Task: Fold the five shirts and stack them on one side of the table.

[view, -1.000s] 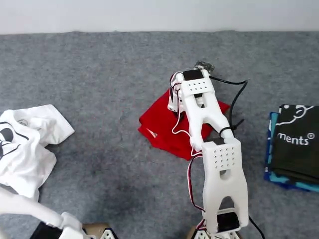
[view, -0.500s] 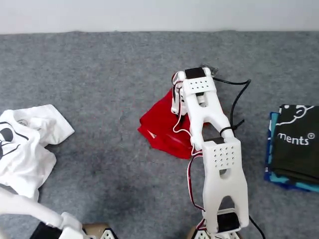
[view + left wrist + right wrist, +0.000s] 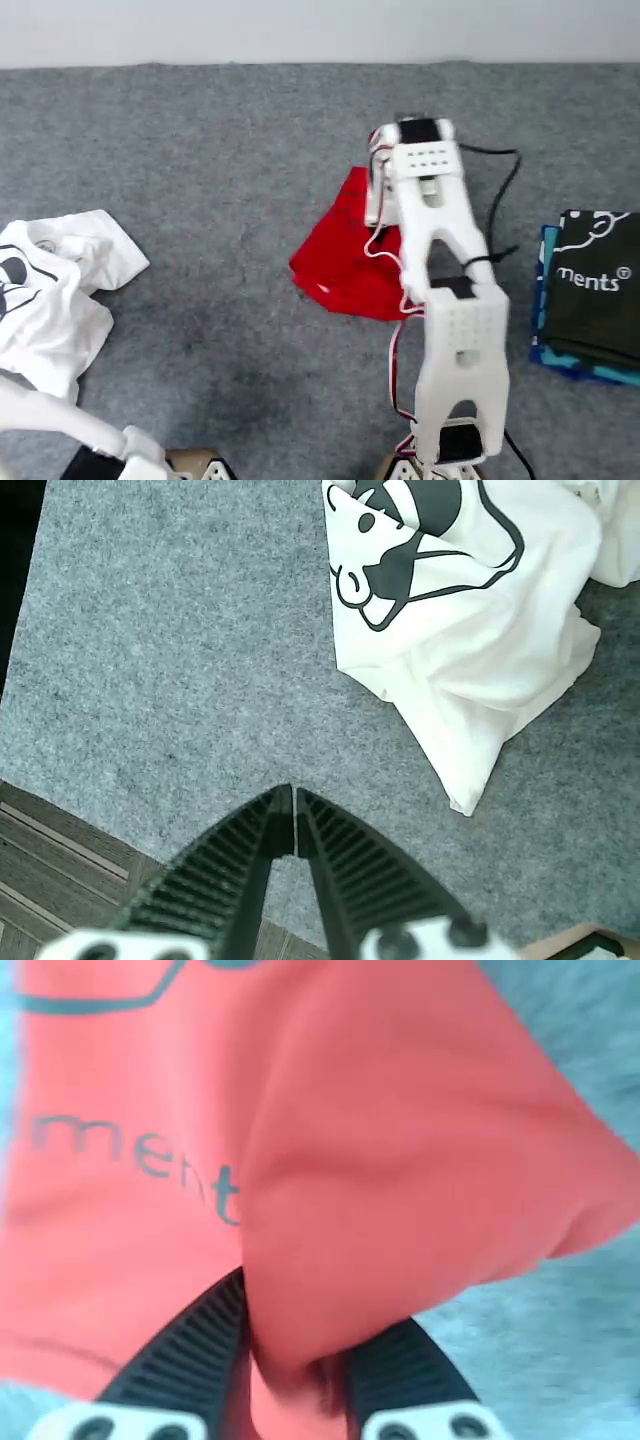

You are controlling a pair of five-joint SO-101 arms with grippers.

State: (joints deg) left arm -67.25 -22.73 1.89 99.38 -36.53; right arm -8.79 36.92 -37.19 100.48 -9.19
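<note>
right pincer [image 3: 305, 1335] grips the folded red shirt [image 3: 345, 255].

Stack [image 3: 592, 300] right (loose shirt [image 3: 50, 290] left)

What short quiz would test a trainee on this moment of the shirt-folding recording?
1. True or false: the right tool is shut on the red shirt.
2. Which thing lies on the table near the left tool? A. the white shirt B. the red shirt C. a green cup
3. Fill in: the left tool is ____ and holds nothing.
Key: 1 true; 2 A; 3 shut.
</note>
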